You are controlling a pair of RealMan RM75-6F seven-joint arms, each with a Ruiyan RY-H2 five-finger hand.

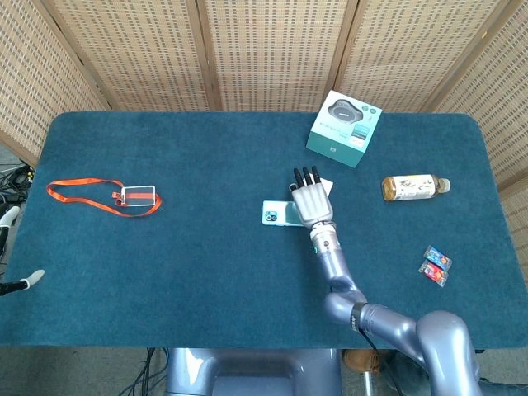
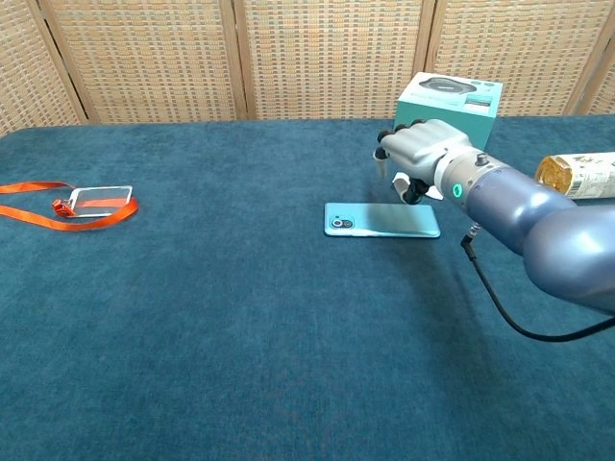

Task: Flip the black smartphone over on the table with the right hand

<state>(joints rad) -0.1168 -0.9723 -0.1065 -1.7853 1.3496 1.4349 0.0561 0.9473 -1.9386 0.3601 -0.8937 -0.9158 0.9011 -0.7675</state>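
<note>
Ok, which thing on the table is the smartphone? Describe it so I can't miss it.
On the blue table, look in front of the teal box. The smartphone lies flat just beside the right hand. It is a thin teal slab with its camera lens facing up, unlike the small white card behind the hand.

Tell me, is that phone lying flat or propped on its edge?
Lying flat. The phone rests on the blue table with its teal back and camera lens facing up; the right robot hand is above its far edge, not holding it.
</note>
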